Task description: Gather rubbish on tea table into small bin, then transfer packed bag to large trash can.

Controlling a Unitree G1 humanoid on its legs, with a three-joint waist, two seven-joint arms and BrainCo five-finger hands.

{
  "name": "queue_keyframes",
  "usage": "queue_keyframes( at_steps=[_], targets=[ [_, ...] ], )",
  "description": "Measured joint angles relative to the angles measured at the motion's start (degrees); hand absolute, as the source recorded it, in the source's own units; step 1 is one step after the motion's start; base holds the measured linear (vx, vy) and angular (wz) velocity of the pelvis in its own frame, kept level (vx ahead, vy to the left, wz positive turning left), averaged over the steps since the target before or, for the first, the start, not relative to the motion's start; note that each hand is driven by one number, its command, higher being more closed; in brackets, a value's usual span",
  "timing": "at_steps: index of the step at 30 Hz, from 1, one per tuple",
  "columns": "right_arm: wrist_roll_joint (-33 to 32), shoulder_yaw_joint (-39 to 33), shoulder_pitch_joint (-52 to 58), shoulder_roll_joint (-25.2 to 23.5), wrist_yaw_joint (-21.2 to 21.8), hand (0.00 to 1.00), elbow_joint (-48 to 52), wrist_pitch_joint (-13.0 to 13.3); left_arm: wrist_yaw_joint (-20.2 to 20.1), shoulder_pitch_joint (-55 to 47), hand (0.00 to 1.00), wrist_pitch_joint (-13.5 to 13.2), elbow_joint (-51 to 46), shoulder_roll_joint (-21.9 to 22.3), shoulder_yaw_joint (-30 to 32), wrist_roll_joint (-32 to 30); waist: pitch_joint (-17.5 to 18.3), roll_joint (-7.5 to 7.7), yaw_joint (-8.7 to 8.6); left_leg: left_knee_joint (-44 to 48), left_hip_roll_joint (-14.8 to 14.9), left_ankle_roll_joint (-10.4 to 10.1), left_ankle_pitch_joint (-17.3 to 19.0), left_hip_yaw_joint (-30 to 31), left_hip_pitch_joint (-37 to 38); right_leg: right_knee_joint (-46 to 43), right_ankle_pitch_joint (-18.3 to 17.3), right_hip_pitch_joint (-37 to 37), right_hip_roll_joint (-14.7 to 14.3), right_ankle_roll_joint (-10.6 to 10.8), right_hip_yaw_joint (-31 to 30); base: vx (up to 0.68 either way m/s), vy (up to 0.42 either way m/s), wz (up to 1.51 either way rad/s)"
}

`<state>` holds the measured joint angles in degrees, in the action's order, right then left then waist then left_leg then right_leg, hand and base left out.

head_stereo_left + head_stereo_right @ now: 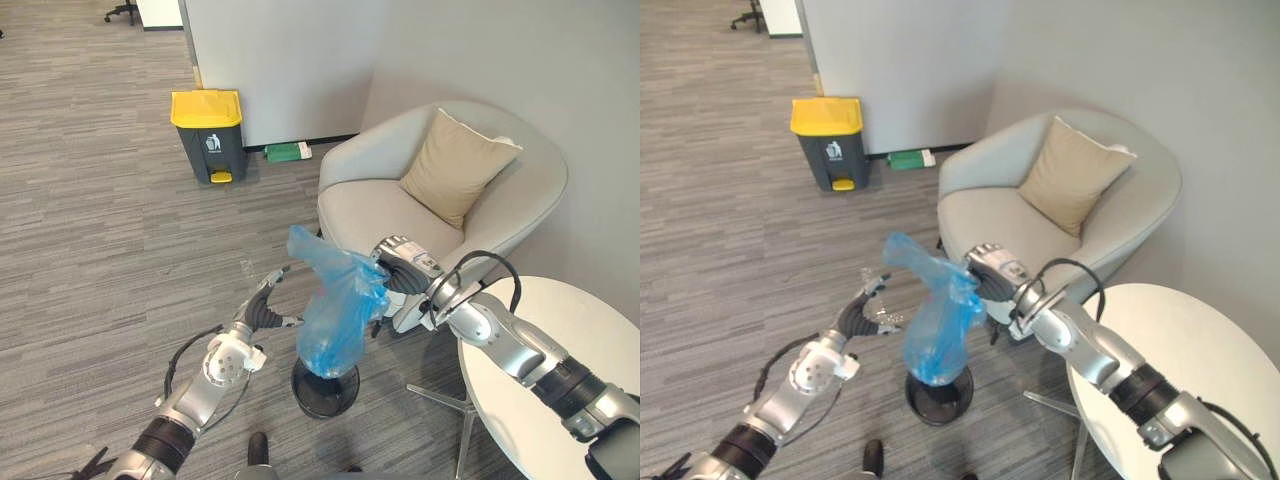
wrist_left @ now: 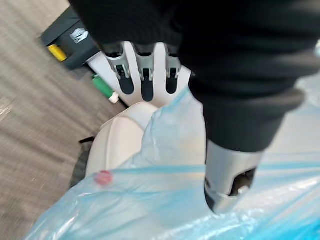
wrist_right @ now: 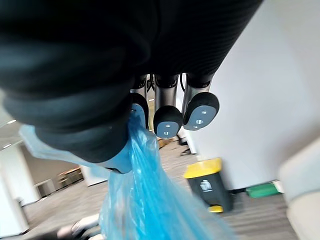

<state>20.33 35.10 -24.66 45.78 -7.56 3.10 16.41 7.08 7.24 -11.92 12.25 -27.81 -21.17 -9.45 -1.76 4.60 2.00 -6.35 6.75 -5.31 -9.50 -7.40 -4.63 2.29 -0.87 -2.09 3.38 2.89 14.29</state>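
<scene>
Over round black bin [image 1: 325, 396], crinkled blue plastic bag [image 1: 335, 320], neck pinched by right robot hand [image 1: 396, 264]; left robot hand [image 1: 262, 314] beside, fingers [image 2: 145, 82] straight.

Beige armchair [image 1: 375, 215], grey carpet [image 1: 90, 250]

The right arm [image 1: 520, 350] comes in from the lower right, bent at the elbow, with the forearm stretched toward the middle of the scene. The right hand [image 1: 396, 268] is raised, its wrist about level, and its fingers [image 3: 167, 120] are curled down with the neck of the bag [image 1: 335, 310] pinched against the thumb.

The left arm [image 1: 190, 400] rises from the lower left with the forearm angled up and inward. The left hand [image 1: 262, 312] sits lower than the right, beside the bag. Its fingers [image 2: 145, 82] are straight and spread upward, and its thumb [image 2: 227, 175] is held out toward the bag. It grips nothing.
</scene>
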Motion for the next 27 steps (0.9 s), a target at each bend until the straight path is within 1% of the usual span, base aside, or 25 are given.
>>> queue_keyframes(
  at_steps=[3, 9, 11, 13, 14, 16, 18, 22, 24, 27],
  targets=[
    [0.0, 1.5, -0.5, 0.2, -0.1, 1.0, 1.2, 1.0, 0.0, 0.0, 0.0, -0.7, -1.5, -1.3, -0.1, 0.7, 0.3, 0.12, 0.0, 0.0, 0.2, 0.0, 0.0, -0.1, 0.0, 0.1, 0.1, 0.0, -0.2, -0.1, -0.2, -0.02, -0.005, -0.03],
    [-0.2, 2.0, -2.3, 0.4, -0.5, 1.0, 1.9, 1.0, 0.1, 0.5, 0.0, -1.2, -6.5, -1.1, -2.0, 0.8, 1.0, 0.12, 0.08, 0.0, -0.2, -0.1, -0.1, -0.3, 0.1, -0.1, 0.1, 0.1, -0.1, 0.0, -0.3, 0.0, 0.0, 0.0],
    [-0.2, 2.0, -2.3, 0.1, -0.6, 1.0, 3.3, 1.1, 0.5, 1.4, 0.0, -1.2, -7.4, 0.5, -2.9, 0.8, 1.1, -0.02, 0.15, 0.0, -0.3, -0.1, -0.1, -0.3, 0.1, -0.2, 0.1, 0.1, 0.0, 0.0, -0.3, 0.0, 0.0, 0.0],
    [-0.3, 2.0, -2.4, -1.3, -1.0, 1.0, 3.4, 1.1, 0.6, 2.3, 0.0, -1.2, -7.4, 3.7, -4.2, 0.7, 1.3, -0.22, 0.15, 0.0, -0.4, -0.1, -0.1, -0.3, 0.1, -0.2, 0.1, 0.1, 0.0, 0.0, -0.3, 0.0, 0.0, 0.0],
    [-0.3, 2.0, -2.5, -1.5, -1.1, 1.0, 3.4, 1.1, 0.7, 2.6, 0.0, -1.2, -7.4, 4.6, -4.7, 0.7, 1.4, -0.3, 0.15, 0.0, -0.4, -0.1, -0.1, -0.3, 0.1, -0.3, 0.1, 0.1, 0.0, 0.0, -0.3, 0.0, 0.0, 0.0],
    [-0.4, 2.2, -3.1, -3.0, -1.1, 1.0, 3.3, 0.9, 1.6, 2.8, 0.0, -1.2, -7.4, 7.2, -6.9, 0.7, 1.6, -0.61, 0.11, 0.0, -0.2, -0.1, -0.1, -0.3, 0.2, -0.4, 0.0, 0.2, 0.0, 0.0, -0.4, 0.0, 0.0, 0.0],
    [-0.9, 3.7, -4.4, -3.7, -1.5, 1.0, 3.3, 0.9, 1.7, 3.6, 0.0, -1.1, -6.8, 8.7, -9.0, 0.6, 1.6, -0.7, 0.08, 0.0, -0.1, -0.1, -0.1, -0.3, 0.1, -0.2, 0.0, 0.2, -0.1, 0.0, -0.4, 0.0, 0.0, 0.0],
    [-2.5, 4.6, -4.9, -5.8, -1.5, 1.0, 3.3, 0.5, 1.8, 3.9, 0.0, -1.1, -5.7, 10.6, -10.8, 0.7, 1.6, -0.66, 0.1, 0.0, 0.1, -0.1, -0.1, -0.3, 0.0, 0.0, 0.0, 0.2, -0.2, -0.1, -0.4, 0.0, 0.0, 0.0],
    [-2.9, 4.6, -5.0, -7.6, -1.4, 1.0, 3.3, 0.1, 1.9, 4.4, 0.0, -0.7, -3.5, 11.4, -11.4, 0.7, 1.7, -0.6, 0.12, 0.0, 0.2, -0.1, -0.1, -0.2, -0.1, 0.0, 0.1, 0.2, -0.3, -0.1, -0.4, 0.0, 0.0, 0.0],
    [-3.0, 5.9, -6.0, -8.5, -1.2, 1.0, 3.0, -0.4, 2.4, 4.6, 0.0, -0.1, -2.8, 12.2, -11.6, 1.2, 1.7, -0.56, 0.13, 0.0, 0.2, -0.2, -0.1, -0.2, -0.3, 0.0, 0.2, 0.1, -0.5, -0.1, -0.4, 0.0, 0.0, 0.0]
  ],
)
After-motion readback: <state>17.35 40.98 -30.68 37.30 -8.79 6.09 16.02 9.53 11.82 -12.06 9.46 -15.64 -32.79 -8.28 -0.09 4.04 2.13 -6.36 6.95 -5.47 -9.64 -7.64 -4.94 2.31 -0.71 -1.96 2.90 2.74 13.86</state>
